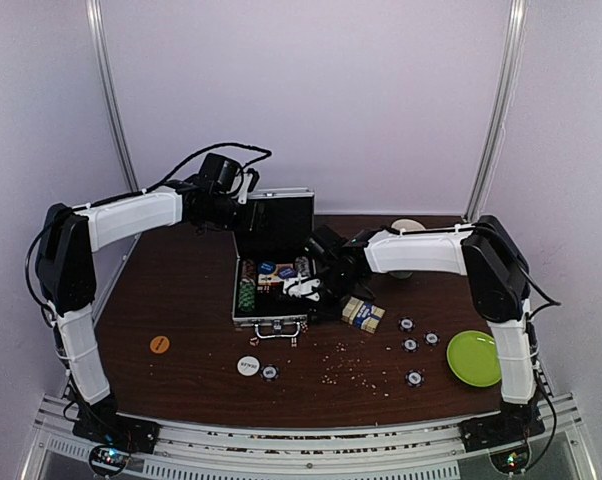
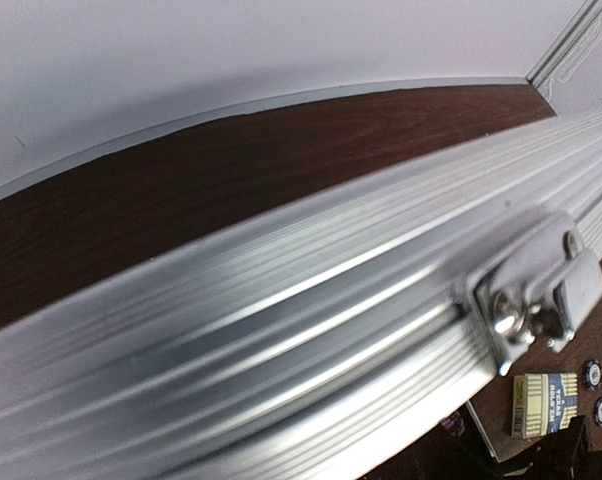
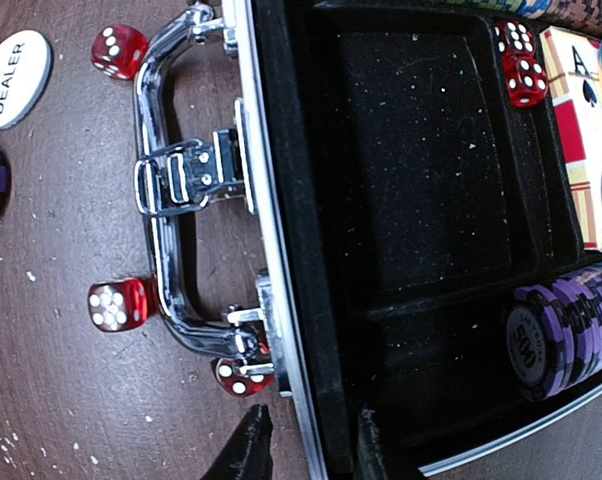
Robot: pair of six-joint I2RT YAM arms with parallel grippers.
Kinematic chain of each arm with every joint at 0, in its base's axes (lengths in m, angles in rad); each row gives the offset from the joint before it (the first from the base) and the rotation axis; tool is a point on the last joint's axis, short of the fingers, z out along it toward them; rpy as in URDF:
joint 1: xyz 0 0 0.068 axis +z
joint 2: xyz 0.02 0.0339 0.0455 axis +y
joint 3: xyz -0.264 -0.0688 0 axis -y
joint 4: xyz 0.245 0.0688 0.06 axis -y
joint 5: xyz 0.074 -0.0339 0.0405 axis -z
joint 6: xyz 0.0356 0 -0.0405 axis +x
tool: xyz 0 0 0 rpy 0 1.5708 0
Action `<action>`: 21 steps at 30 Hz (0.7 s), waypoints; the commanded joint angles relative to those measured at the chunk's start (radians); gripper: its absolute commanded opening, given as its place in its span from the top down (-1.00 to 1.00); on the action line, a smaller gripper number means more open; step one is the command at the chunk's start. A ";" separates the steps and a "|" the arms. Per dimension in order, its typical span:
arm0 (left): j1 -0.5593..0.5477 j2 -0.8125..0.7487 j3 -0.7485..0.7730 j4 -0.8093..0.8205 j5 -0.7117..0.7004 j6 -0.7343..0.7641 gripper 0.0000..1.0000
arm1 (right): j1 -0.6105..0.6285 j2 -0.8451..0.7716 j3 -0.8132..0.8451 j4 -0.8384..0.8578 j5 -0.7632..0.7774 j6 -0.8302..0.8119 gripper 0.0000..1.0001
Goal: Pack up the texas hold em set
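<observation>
The silver case [image 1: 269, 318] lies open mid-table with its lid [image 1: 278, 212] standing upright. Dark chips [image 3: 571, 335], red dice [image 3: 521, 62] and a card [image 3: 581, 130] lie in its black inside. My right gripper [image 3: 311, 414] is shut across the case's front wall beside the handle [image 3: 161, 180], one finger outside and one inside. Three dice [image 3: 119, 303] lie on the table around the handle. My left gripper [image 1: 246, 192] is at the lid's top edge [image 2: 311, 330], its fingers hidden. The card deck [image 1: 363, 313] lies right of the case.
A white dealer disc [image 1: 248, 366], an orange disc [image 1: 159, 344] and loose chips [image 1: 410, 345] lie in front of and right of the case. A lime green plate [image 1: 474, 357] sits front right. A cream mug [image 1: 408, 228] stands behind the right arm. Small crumbs [image 1: 346, 365] dot the wood.
</observation>
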 commanded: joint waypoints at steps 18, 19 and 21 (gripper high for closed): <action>0.008 -0.061 -0.030 0.027 0.014 0.007 -0.27 | 0.087 -0.026 -0.005 -0.280 -0.198 0.005 0.58; 0.009 -0.067 -0.038 0.027 0.016 0.005 -0.27 | 0.098 -0.026 -0.008 -0.287 -0.204 0.001 0.59; 0.009 -0.081 -0.061 0.027 0.021 -0.002 -0.27 | 0.119 -0.020 -0.009 -0.302 -0.218 -0.003 0.59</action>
